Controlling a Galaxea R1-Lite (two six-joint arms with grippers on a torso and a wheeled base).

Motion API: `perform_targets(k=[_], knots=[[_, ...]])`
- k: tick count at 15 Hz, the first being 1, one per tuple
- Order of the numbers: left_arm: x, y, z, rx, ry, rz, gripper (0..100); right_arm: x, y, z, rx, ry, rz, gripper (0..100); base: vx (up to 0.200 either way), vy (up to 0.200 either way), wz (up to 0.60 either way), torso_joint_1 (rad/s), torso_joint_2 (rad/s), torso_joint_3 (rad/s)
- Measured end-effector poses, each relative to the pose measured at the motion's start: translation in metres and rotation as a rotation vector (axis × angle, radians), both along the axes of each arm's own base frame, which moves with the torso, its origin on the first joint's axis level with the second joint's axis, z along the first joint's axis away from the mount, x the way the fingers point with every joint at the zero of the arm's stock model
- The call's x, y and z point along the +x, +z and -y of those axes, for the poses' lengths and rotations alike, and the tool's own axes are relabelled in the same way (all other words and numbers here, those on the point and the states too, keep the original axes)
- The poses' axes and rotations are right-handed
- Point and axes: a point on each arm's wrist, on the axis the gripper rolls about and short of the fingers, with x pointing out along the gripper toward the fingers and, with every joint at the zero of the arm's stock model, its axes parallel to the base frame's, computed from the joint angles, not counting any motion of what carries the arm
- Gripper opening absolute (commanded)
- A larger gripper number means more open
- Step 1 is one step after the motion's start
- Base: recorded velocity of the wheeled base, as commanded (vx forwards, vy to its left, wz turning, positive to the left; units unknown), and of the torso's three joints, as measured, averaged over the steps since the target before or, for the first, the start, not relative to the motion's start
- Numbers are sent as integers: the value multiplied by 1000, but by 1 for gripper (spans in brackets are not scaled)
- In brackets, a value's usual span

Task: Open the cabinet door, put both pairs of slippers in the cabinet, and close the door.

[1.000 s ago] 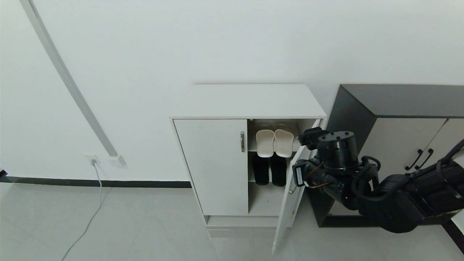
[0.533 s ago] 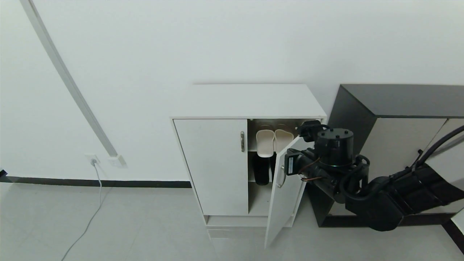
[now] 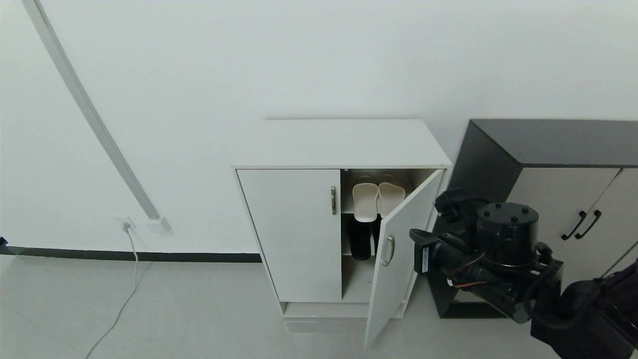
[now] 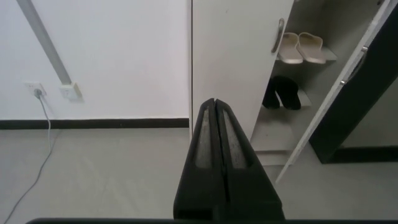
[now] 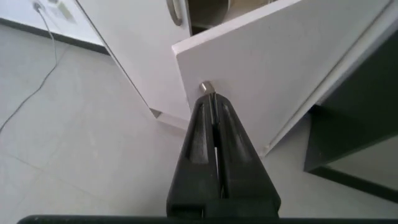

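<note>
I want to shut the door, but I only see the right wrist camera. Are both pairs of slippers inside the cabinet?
Observer: Yes. The cream slippers sit side by side, high up inside the cabinet.
Operator: And the black ones?
Observer: The black slippers are right under the cream pair, partly hidden in the head view by the half-open right door.
Operator: What's my other hand doing?
Observer: The left hand is shut with nothing in it, back from the cabinet.
</note>
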Motion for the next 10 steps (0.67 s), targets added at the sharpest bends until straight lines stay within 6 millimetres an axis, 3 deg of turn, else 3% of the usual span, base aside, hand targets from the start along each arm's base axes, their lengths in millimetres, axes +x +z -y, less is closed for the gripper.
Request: perform_targets(k=[1,5,10], knots=[[0,0,0,0,0,0,0,-4,-3,3,-5,0,-5,0,200,0,0,17,2,-2],[0,0,0,0,0,-2,0,-12,-10,10,-14,-2,-17,0,0,0,0,0,0,0],[0,0,0,-1,0,0,0,2,-14,2,-11,10,-18,0,0,0,0,0,0,0]])
